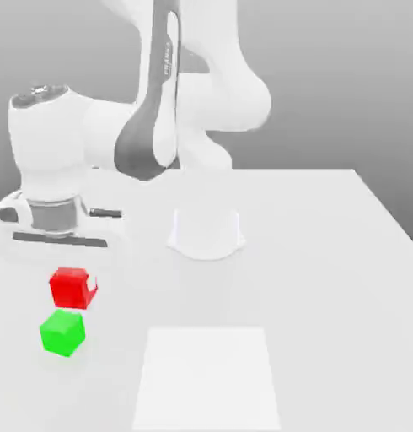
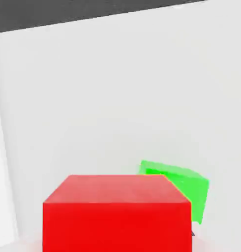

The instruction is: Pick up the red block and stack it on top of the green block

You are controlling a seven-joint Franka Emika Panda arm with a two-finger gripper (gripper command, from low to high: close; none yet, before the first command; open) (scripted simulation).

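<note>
Well, white table (image 1: 328, 253), grey backdrop, red block (image 1: 72, 288) above green block (image 1: 61, 332), tool (image 1: 75, 283) clamped.

Glossy white rounded arm (image 1: 201, 76) links, grey joint panel (small lettering, unreadable); grey wrist band, dark trim

I hold the red block (image 1: 72, 288), a small bright red cube with plain smooth faces, lifted clear of the worktop, close to its edge on the exterior view's left. The green block (image 1: 61, 332), a same-sized bright green cube with slightly rounded edges, rests flat on the worktop just below it, a gap between them.
</note>
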